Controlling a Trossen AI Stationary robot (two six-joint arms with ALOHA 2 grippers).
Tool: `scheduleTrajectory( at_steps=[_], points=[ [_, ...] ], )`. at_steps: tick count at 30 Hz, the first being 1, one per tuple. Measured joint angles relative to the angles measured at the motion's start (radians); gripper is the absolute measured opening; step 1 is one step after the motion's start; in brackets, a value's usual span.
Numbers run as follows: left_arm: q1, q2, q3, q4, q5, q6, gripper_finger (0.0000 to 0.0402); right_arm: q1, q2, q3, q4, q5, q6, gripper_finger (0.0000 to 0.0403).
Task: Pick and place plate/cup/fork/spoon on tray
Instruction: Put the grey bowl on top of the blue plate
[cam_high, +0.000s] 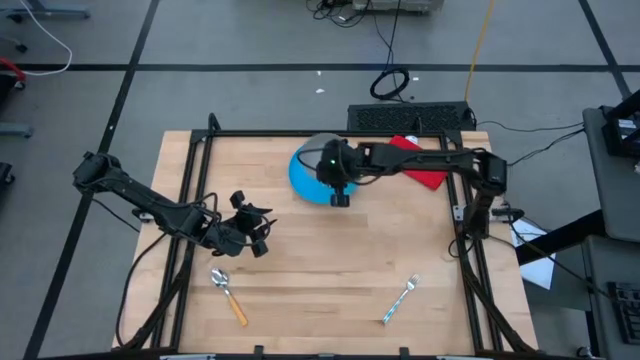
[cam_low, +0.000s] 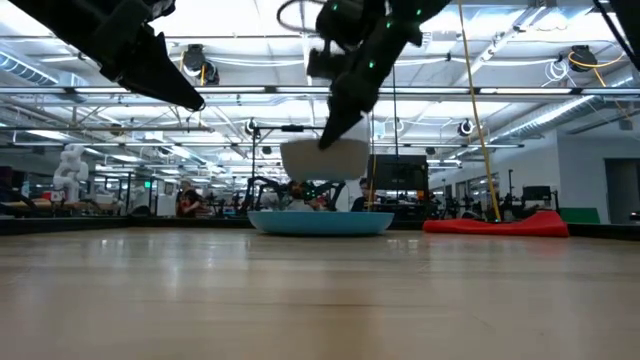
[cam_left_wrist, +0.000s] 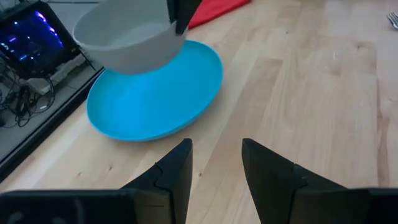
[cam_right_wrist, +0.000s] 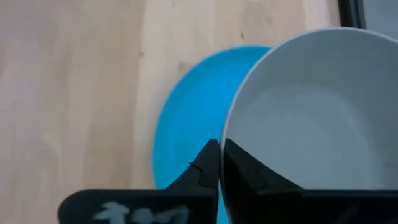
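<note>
The pale grey cup (cam_high: 312, 150) hangs above the bright-blue plate (cam_high: 303, 182), which lies flat on the table at the far middle. My right gripper (cam_right_wrist: 221, 152) is shut on the cup. My left gripper (cam_left_wrist: 216, 148) stands open over the table's left middle, pointing toward the plate, with nothing between its fingers. The orange-handled spoon (cam_high: 228, 293) lies near the front left. The silver fork (cam_high: 400, 300) lies near the front right. I cannot make out a tray. My right gripper holds the cup by its rim (cam_right_wrist: 229, 134), one finger inside the bowl and one outside. The fingers (cam_low: 335, 120) come from above, slanting down. The cup (cam_low: 325, 158) hangs upright, clear above the plate (cam_low: 320, 222).
A red cloth-like rectangle (cam_high: 420, 160) lies at the far right, under the right arm. A dark frame (cam_high: 200, 190) runs along the table's sides. Bare wood stretches between the plate and the two utensils.
</note>
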Motion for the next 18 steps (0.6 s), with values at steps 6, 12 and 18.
scheduleTrajectory(
  at_steps=[6, 12, 18],
  points=[
    [0.0, 0.0, 0.0, 0.0, 0.0, 0.003, 0.0145, -0.036, 0.059, 0.0, 0.025, -0.052, 0.025, 0.0],
    [0.0, 0.0, 0.0, 0.0, 0.001, 0.005, 0.0145, -0.044, 0.115, -0.001, 0.083, -0.052, 0.044, 0.0],
    [0.0, 0.0, 0.0, 0.006, 0.001, 0.005, 0.0145, -0.044, 0.146, -0.002, 0.083, -0.052, 0.075, 0.0006]
  ],
)
